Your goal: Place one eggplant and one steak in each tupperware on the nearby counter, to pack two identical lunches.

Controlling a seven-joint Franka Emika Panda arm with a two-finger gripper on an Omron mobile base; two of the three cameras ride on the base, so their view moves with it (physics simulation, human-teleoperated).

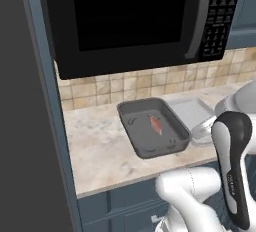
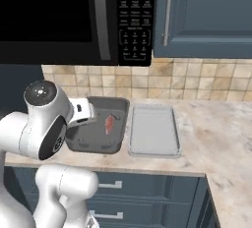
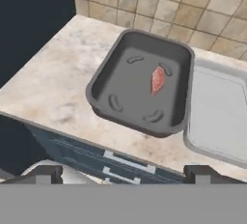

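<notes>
On the beige counter (image 1: 95,146) (image 2: 216,128) (image 3: 53,83) stand the two tupperware side by side. The dark grey deep tub (image 1: 131,128) (image 2: 91,134) (image 3: 125,90) holds one red steak (image 1: 156,124) (image 2: 110,124) (image 3: 157,79) lying on its floor. To its right sits the pale grey shallow tray (image 1: 187,111) (image 2: 153,131) (image 3: 217,117), with nothing in it. My gripper (image 3: 124,175) hovers over the counter's front edge, above and short of the tub, open wide and holding nothing. The eggplant is out of view.
A black microwave (image 1: 130,16) (image 2: 54,15) hangs low over the counter's back. Tiled backsplash runs behind the containers. Blue-grey drawers (image 2: 147,192) (image 3: 111,162) lie below the counter edge. A tall dark panel (image 1: 25,126) bounds the counter's left end.
</notes>
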